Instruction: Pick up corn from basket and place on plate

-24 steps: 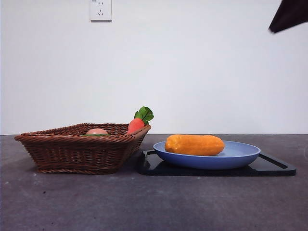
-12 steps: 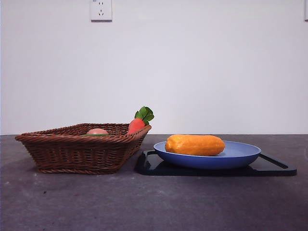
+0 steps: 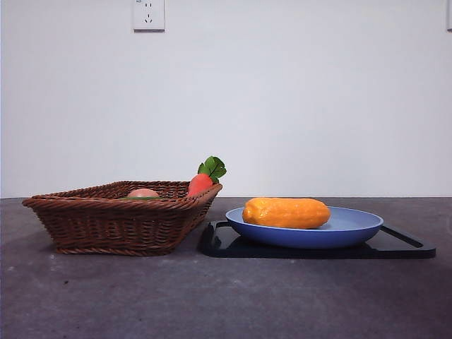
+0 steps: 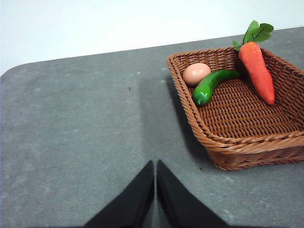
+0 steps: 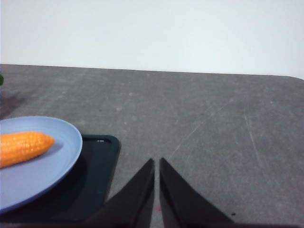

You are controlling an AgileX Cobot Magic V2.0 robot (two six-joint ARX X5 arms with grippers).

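Observation:
The orange-yellow corn [image 3: 286, 212] lies on its side on the light-blue plate [image 3: 353, 229], which rests on a black tray. The right wrist view shows the corn [image 5: 23, 147] on the plate [image 5: 52, 171] too. To the left stands the brown wicker basket [image 3: 116, 222], and its rim [image 4: 247, 145] shows in the left wrist view. My left gripper [image 4: 155, 164] is shut, over bare table beside the basket. Shut as well, my right gripper [image 5: 156, 161] hangs over bare table to the side of the tray. Neither gripper shows in the front view.
In the basket lie a red-orange carrot [image 4: 256, 69] with green leaves, a green pepper [image 4: 211, 85] and a peach-coloured egg [image 4: 196, 73]. The black tray [image 3: 402, 247] reaches past the plate on the right. A wall socket [image 3: 148, 14] sits high on the white wall.
The dark arm tip at the top right corner of the front view has withdrawn out of sight. The corn, plate and basket have not moved.

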